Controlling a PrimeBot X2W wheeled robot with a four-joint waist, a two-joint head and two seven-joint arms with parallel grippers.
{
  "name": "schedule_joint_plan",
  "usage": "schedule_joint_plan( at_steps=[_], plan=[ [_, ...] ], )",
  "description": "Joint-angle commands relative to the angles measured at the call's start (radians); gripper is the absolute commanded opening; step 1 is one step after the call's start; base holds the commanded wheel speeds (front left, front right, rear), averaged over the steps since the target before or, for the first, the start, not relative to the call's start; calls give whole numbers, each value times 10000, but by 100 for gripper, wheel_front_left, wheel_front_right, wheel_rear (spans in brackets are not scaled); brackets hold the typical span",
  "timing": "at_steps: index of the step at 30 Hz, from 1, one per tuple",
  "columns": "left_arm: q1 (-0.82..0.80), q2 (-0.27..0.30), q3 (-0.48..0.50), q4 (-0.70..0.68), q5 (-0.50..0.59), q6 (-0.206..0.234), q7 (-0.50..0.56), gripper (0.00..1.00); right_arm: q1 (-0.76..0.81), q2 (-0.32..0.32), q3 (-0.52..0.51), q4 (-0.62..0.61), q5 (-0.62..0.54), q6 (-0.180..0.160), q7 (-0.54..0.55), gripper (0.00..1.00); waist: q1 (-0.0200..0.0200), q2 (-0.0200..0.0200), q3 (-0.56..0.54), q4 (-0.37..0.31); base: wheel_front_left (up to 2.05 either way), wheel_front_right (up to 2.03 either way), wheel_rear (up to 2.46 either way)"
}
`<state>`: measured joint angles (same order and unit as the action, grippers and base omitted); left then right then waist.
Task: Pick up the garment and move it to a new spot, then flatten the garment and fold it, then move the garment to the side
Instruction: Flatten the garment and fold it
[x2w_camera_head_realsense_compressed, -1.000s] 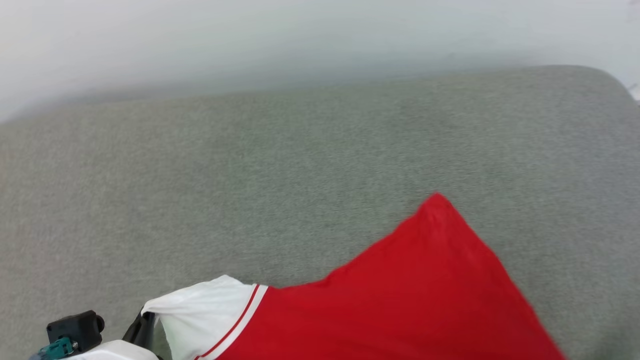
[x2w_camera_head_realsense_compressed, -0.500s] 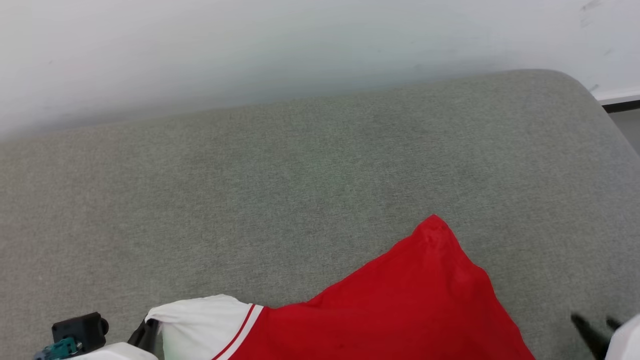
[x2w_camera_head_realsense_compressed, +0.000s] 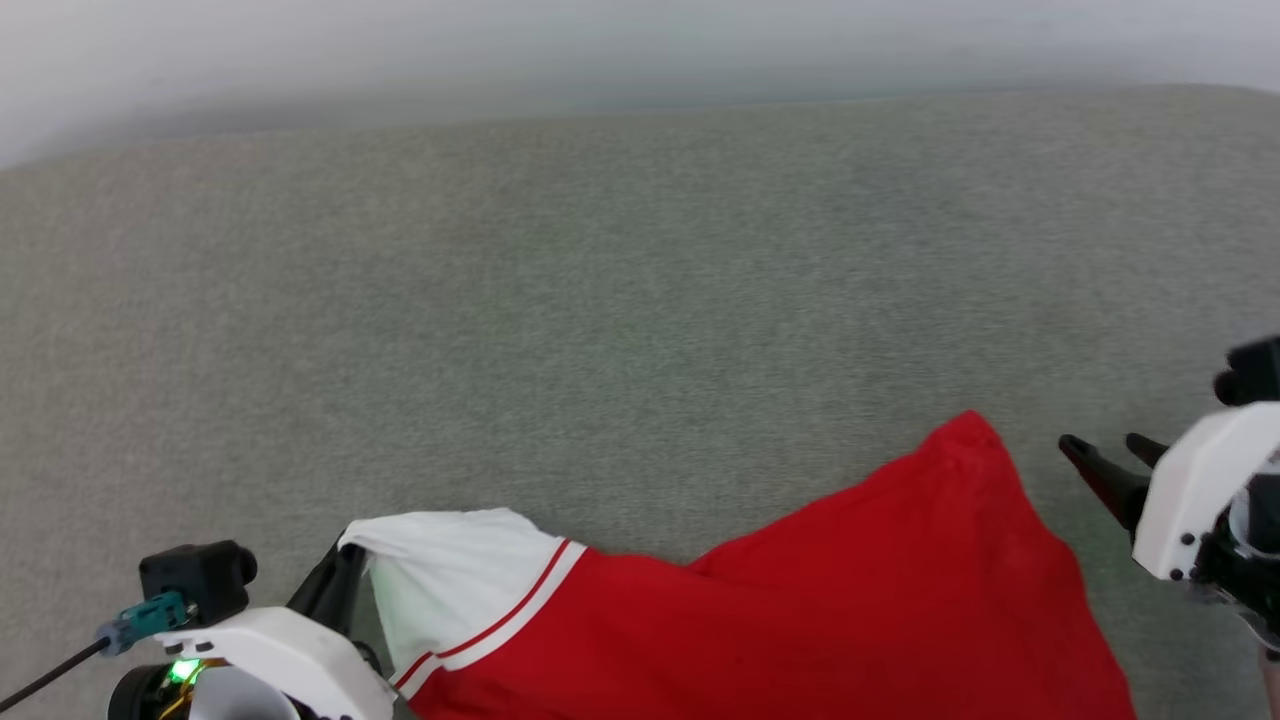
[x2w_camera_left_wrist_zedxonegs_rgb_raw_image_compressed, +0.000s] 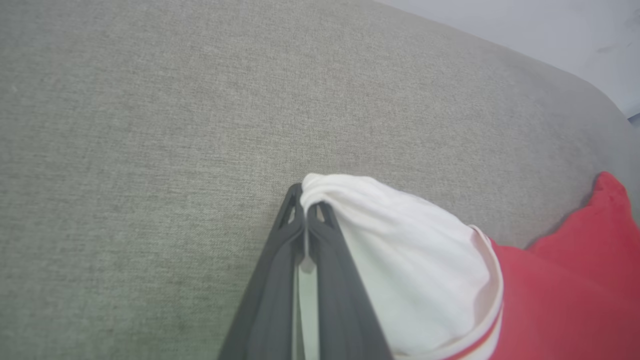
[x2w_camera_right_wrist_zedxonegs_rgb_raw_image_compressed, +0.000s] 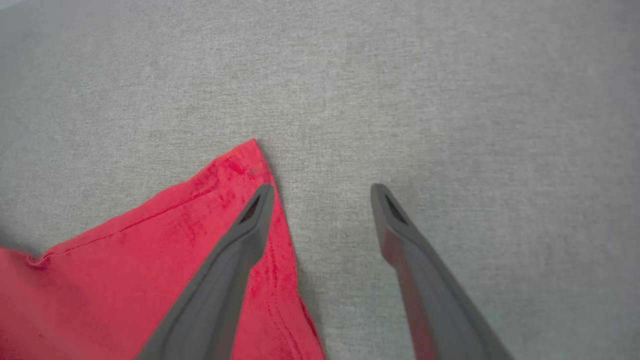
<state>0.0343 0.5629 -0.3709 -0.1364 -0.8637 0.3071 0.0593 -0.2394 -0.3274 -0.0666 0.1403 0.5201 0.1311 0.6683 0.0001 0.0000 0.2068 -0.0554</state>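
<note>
We see the garment (x2w_camera_head_realsense_compressed: 800, 620) spread on the grey upholstered surface (x2w_camera_head_realsense_compressed: 600, 300), low in the head view; its white sleeve (x2w_camera_left_wrist_zedxonegs_rgb_raw_image_compressed: 400, 260), edged with red-and-white striped trim (x2w_camera_head_realsense_compressed: 490, 625), is pinched between the closed fingers of the left gripper (x2w_camera_left_wrist_zedxonegs_rgb_raw_image_compressed: 304, 200); the right gripper (x2w_camera_right_wrist_zedxonegs_rgb_raw_image_compressed: 322, 195) stands wide apart and holds nothing, one finger over the red corner (x2w_camera_right_wrist_zedxonegs_rgb_raw_image_compressed: 235, 165), the other over bare upholstery.

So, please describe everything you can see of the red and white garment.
The garment is soft red cloth with a white sleeve and red-and-white striped trim. It lies loosely on the grey surface, one red corner pointing away. The left gripper is shut on the sleeve's tip. The open right gripper hovers at the red corner, not gripping it.
</note>
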Motion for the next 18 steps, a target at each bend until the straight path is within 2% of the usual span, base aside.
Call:
schedule_joint_plan(
  at_steps=[1, 7, 15, 16, 17, 18],
  plan=[
    [-276, -45, -49, 0, 121, -74, -33, 0, -456, -18, 223, 91, -18, -7, 677, 100, -1, 0, 436, 519, 0, 0, 0],
    [-952, -242, -427, -66, 337, -341, 16, 0, -1462, 4, 866, 479, -612, -7, 3449, 100, -1, 0, 933, 1286, 0, 0, 0],
    [-1276, -471, -612, 123, 385, -518, -101, 0, -1484, 277, 964, 1521, -788, -7, 4316, 100, -1, 0, 1222, 1506, 0, 0, 0],
    [-1280, -484, -612, 160, 384, -518, -108, 0, -1436, 326, 991, 1604, -762, -9, 4405, 87, -1, 0, 1220, 1501, 0, 0, 0],
    [-1269, -493, -606, 187, 374, -513, -117, 0, -1391, 374, 1015, 1659, -725, -7, 4499, 38, -1, 0, 1210, 1491, 0, 0, 0],
    [-1249, -496, -610, 213, 361, -512, -116, 0, -1363, 417, 1054, 1678, -674, -9, 4549, 15, -1, 0, 1190, 1478, 0, 0, 0]
  ],
)
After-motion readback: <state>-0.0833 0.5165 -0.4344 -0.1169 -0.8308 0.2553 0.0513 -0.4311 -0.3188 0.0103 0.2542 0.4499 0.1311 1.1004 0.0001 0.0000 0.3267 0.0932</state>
